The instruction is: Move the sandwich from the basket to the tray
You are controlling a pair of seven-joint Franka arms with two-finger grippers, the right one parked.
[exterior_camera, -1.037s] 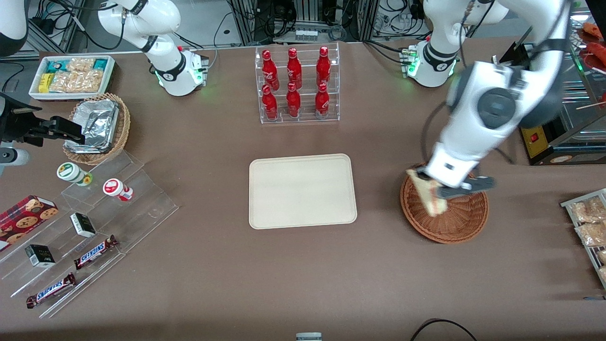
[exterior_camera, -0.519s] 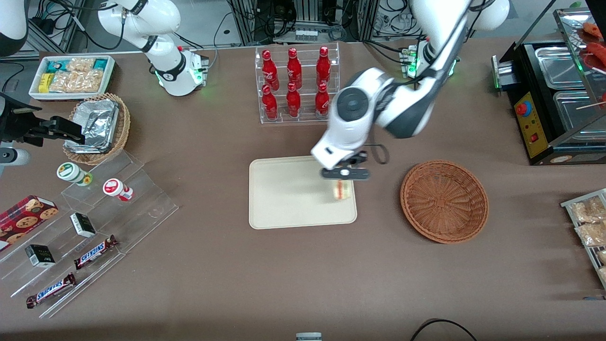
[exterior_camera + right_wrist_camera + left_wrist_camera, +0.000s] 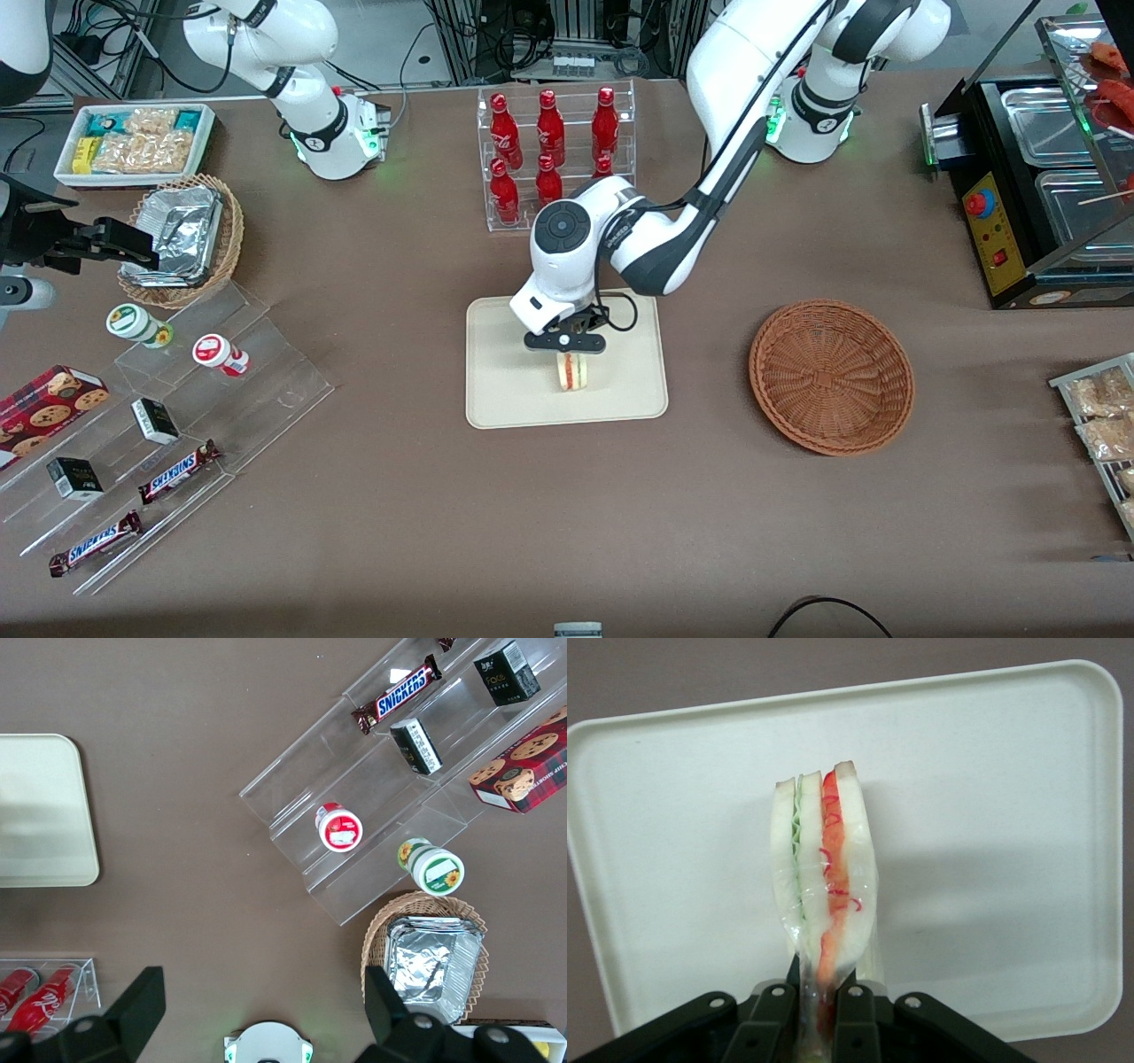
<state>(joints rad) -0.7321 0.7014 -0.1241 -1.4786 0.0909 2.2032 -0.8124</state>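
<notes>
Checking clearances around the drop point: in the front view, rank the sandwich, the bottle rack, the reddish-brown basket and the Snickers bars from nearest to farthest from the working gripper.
From the gripper, above the tray:
1. Sandwich, clamped in it.
2. Bottle rack, farther from the front camera.
3. Basket, toward the working arm's end.
4. Snickers bars, toward the parked arm's end.

"SNICKERS" on two candy bars (image 3: pixel 178 471) (image 3: pixel 95 542); "Face" on a black box (image 3: pixel 507 673).

White bread with red and pale green filling layers is being shown by the sandwich (image 3: pixel 822 870). It is being clamped by the black gripper (image 3: pixel 567 344) over the cream-beige tray (image 3: pixel 505 390); the reddish-brown woven basket (image 3: pixel 831 377) is being set against brown table (image 3: pixel 567 514).
</notes>
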